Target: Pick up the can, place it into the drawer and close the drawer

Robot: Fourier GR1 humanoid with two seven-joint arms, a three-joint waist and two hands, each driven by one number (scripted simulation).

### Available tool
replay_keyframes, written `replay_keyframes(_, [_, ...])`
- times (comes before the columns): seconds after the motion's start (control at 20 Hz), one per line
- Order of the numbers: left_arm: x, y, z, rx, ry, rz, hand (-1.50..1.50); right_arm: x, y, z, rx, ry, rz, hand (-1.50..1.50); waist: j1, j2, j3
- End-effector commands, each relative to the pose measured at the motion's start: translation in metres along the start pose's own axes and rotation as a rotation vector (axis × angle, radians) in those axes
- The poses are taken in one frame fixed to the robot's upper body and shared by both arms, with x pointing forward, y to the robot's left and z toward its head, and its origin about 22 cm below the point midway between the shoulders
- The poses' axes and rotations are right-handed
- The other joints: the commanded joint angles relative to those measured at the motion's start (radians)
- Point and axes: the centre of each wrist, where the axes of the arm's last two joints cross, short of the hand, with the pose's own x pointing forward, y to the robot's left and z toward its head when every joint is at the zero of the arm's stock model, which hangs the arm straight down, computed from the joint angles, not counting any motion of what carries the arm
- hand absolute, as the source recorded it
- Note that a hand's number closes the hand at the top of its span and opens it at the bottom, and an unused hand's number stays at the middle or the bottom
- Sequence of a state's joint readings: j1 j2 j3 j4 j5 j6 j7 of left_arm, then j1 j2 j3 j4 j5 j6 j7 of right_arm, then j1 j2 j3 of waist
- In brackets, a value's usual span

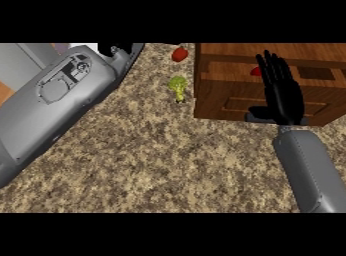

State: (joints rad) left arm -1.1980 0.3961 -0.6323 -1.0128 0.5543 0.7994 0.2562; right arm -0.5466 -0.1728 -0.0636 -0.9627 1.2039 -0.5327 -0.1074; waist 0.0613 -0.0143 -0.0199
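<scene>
A wooden drawer unit point(228, 95) stands on the counter at the right, its front panel facing me. My right hand point(283, 95) is open, fingers straight and pointing away, lying over the drawer's front and top. A small red thing point(255, 71), possibly the can, peeks out just left of the fingers inside the wooden frame; most of it is hidden. My left forearm point(50, 105) crosses the left side, and only a bit of my left hand point(115, 50) shows at the top edge.
A red rounded object point(180, 54) lies on the speckled counter point(168, 160) left of the drawer's far corner. A green leafy vegetable point(177, 87) sits just below it, close to the drawer's left side. A wooden floor shows at far left.
</scene>
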Motion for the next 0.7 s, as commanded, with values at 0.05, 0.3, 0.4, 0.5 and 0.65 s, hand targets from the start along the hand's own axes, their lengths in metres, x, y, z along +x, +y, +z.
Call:
replay_keyframes(0.05, [0.002,0.013,0.004,0.010,0.001,-0.006,-1.50,0.009,0.026,-0.010,0.020,0.033,-0.027,-1.50,-0.001,0.023,0.022])
replay_keyframes(0.3, [-0.022,0.032,0.020,-0.026,0.023,-0.015,-1.50,0.006,0.025,-0.034,0.006,0.062,-0.008,-1.50,0.020,0.028,0.022])
replay_keyframes(0.4, [-0.021,0.028,0.024,-0.007,0.032,-0.016,-1.50,0.019,0.024,-0.047,-0.031,0.068,-0.013,-1.50,0.013,0.028,0.022])
replay_keyframes(0.5, [-0.023,0.038,0.019,-0.012,0.024,-0.023,-1.50,0.018,0.014,-0.065,-0.042,0.061,-0.009,-1.50,0.014,0.036,0.022])
replay_keyframes(0.65, [-0.035,0.036,0.034,-0.025,0.031,-0.018,-1.50,0.020,0.008,-0.078,-0.050,0.061,0.015,-1.50,0.029,0.038,0.022])
